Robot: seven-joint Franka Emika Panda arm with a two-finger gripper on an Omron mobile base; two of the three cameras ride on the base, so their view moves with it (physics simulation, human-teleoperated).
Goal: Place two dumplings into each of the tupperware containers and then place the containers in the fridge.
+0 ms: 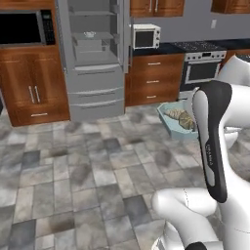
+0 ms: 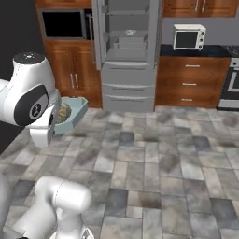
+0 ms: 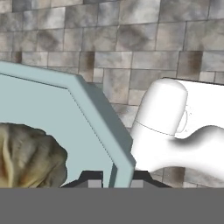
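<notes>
Pale-blue tupperware container (image 1: 168, 118) aloft holds 2 dumplings (image 1: 181, 118); fridge (image 1: 93, 58) open.

No legible text anywhere except "FRANKA" on the robot arm — no other labels, brands, numbers or signs to read

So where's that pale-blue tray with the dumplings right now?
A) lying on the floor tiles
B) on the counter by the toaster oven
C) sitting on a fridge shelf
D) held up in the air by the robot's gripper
D: the tray hangs above the floor with dumplings inside, and the gripper is pinched on its rim.
</notes>
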